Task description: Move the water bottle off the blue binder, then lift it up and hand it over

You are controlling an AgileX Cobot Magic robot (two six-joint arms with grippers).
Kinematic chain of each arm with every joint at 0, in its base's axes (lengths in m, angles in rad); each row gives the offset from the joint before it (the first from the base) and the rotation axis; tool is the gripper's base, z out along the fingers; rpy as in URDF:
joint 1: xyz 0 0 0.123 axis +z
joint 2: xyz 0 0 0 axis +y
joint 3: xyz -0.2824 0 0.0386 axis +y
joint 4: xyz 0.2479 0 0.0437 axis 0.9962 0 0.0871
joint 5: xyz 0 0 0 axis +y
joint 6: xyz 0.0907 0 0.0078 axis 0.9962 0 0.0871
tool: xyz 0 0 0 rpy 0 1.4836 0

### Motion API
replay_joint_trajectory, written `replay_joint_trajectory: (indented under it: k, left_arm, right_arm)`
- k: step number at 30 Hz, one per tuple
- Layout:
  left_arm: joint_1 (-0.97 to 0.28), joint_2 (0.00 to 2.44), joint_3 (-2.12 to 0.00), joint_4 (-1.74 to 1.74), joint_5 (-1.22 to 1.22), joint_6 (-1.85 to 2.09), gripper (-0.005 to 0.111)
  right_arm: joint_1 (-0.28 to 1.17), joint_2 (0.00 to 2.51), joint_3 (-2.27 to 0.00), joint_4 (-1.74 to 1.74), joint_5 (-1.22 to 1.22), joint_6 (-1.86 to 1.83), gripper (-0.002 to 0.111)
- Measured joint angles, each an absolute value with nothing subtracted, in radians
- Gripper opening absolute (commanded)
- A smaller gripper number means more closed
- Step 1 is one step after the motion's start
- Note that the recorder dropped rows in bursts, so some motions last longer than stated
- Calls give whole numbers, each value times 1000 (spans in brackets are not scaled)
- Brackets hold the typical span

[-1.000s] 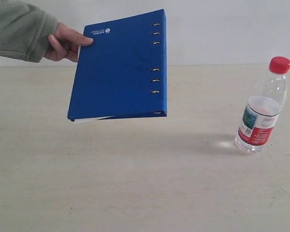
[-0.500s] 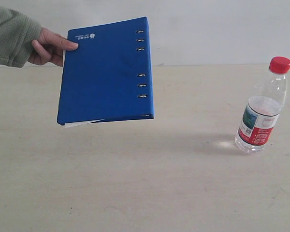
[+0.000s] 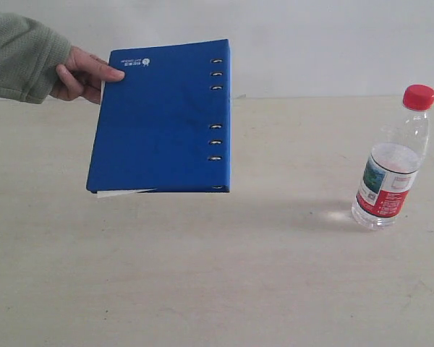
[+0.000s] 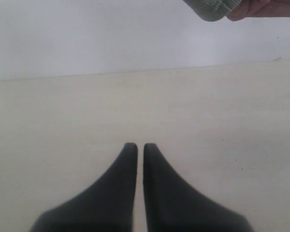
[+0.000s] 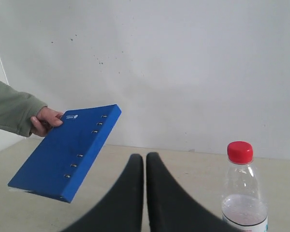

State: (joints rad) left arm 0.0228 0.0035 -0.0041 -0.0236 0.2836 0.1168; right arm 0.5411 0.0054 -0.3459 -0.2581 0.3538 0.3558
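Note:
The water bottle (image 3: 390, 168), clear with a red cap and a red, white and green label, stands upright on the table at the right; the right wrist view shows the water bottle (image 5: 242, 188) too. A person's hand (image 3: 85, 71) in a green sleeve holds the blue binder (image 3: 163, 119) tilted in the air above the table's left side; the blue binder (image 5: 67, 152) also shows in the right wrist view. My left gripper (image 4: 140, 146) is shut on nothing over bare table. My right gripper (image 5: 145, 157) is shut, empty, between binder and bottle. Neither gripper appears in the exterior view.
The pale wooden table (image 3: 217, 275) stretches across the scene, with a white wall (image 3: 333, 43) behind it. The person's sleeve and hand (image 4: 241, 7) reach in at the edge of the left wrist view.
The hand has shifted the binder slightly left and lower and turned it a little. The bottle has not moved.

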Motion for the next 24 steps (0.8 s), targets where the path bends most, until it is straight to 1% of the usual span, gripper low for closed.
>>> replay_joint_trajectory:
  k: [19, 22, 24]
  left_arm:
    - [23, 4, -4, -22, 284, 117, 4]
    - [23, 4, -4, -22, 284, 117, 4]
    - [23, 4, -4, -22, 284, 117, 4]
  right_arm:
    - [539, 5, -346, -269, 354, 339, 0]
    - [507, 5, -341, -284, 326, 267, 0]
    - [448, 5, -325, -286, 253, 214, 0]
